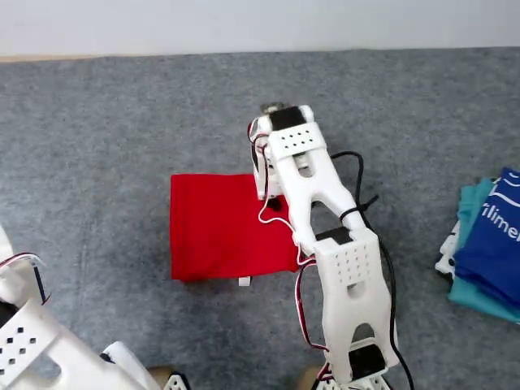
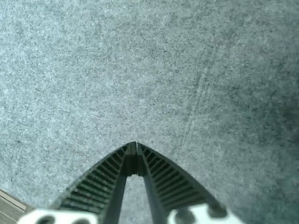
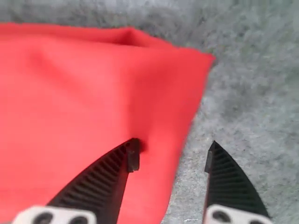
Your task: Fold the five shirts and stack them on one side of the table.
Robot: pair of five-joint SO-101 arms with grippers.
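A red shirt (image 1: 219, 227), folded into a flat rectangle, lies near the middle of the grey felt-covered desk (image 1: 97, 146); a small white tag (image 1: 244, 281) pokes out from its near edge. The right arm (image 1: 325, 211) stretches from the near edge of the desk across the shirt's right-hand side, its wrist above the shirt's far right corner. In the right wrist view the right gripper (image 3: 173, 154) hangs just over the red shirt (image 3: 70, 93) with its fingers apart and nothing between them; one dark ribbed finger (image 3: 107, 177) is above the red cloth, the other (image 3: 224, 177) above bare grey desk, so the pair straddles the shirt's edge; whether either tip touches the cloth I cannot tell. The left arm (image 1: 32, 341) sits at the near left corner, well apart from the red shirt. In its own wrist view the left gripper (image 2: 137, 149) has its fingers together, tips meeting, holding nothing, over bare grey desk (image 2: 140, 70). At the right edge of the desk a stack lies well apart from the red shirt; a blue shirt (image 1: 496, 236) is on top, a teal shirt (image 1: 475, 203) is under it, and a bit of white cloth (image 1: 447, 252) shows at the stack's left side.
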